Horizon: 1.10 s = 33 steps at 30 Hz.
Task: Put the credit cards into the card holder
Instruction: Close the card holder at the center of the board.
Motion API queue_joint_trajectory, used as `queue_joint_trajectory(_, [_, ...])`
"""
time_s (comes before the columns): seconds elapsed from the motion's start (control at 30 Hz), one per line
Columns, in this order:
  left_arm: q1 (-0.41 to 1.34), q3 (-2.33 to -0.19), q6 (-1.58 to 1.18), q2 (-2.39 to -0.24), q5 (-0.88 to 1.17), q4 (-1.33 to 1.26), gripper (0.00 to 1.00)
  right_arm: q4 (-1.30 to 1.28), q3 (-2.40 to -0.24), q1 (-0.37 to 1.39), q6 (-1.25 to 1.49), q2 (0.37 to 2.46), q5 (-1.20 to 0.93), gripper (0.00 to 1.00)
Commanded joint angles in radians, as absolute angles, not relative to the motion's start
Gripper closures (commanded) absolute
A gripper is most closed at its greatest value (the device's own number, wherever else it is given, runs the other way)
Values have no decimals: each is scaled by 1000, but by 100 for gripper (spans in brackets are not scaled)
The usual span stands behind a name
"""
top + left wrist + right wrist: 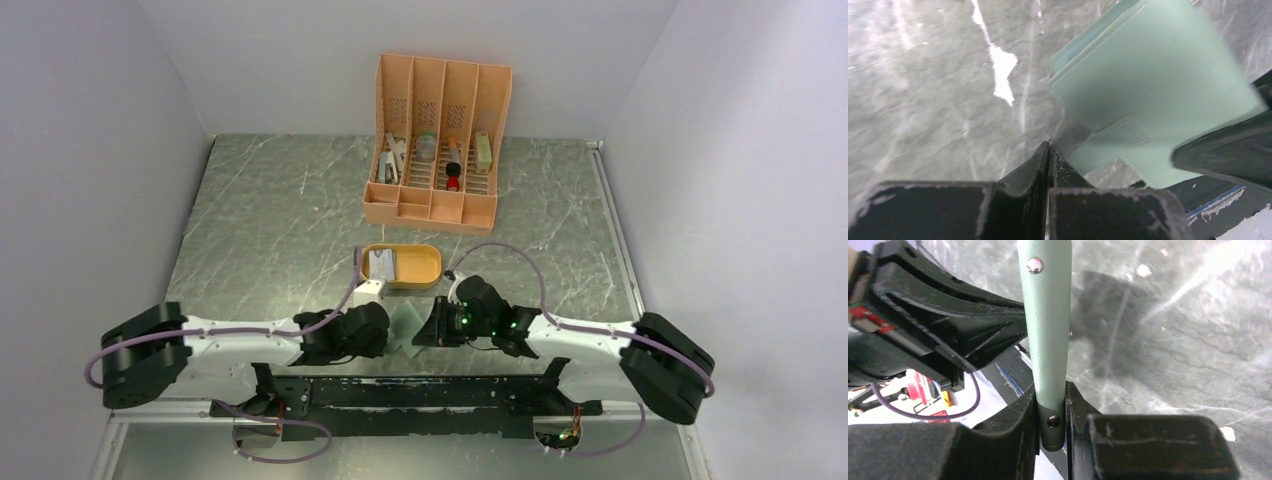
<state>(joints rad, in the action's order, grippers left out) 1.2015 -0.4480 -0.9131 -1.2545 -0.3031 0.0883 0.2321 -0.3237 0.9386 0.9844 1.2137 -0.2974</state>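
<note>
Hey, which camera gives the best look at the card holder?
Left wrist: the card holder shows its broad face, slightly blurred. Right wrist sees it edge-on, pinched by the right hand. Top external shows only a small green patch.

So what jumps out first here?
Both arms meet at the table's near edge around the green card holder. The right gripper pinches it edge-on, and the left gripper is shut close beside it. Just behind them sits the orange tray with cards in it, and the tall orange organizer stands further back.
</note>
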Motion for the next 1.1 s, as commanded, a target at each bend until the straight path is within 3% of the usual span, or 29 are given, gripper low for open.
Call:
queue_joint_trajectory(0.0, [1203, -548, -941, -1087, -406, 333, 90, 2, -457, 956, 845, 1078, -198, 100])
queue_joint_trajectory(0.13, [1203, -697, -922, -895, -508, 502, 61, -231, -632, 967, 689, 1004, -114, 100])
queue_joint_trajectory(0.43, [1203, -1015, -837, -749, -753, 668, 40, -547, -1141, 990, 305, 1082, 199, 100])
queue_joint_trajectory(0.57, [1204, -1073, -692, -723, -789, 531, 16, -541, -1277, 1020, 149, 1120, 369, 100])
queue_joint_trajectory(0.8, [1203, -1196, -579, -796, -664, 428, 13, -253, -1228, 1142, -237, 1104, 850, 100])
queue_joint_trajectory(1.07, [1203, -1153, -551, -841, -425, 218, 9, 153, -1047, 1154, -562, 1002, 882, 100])
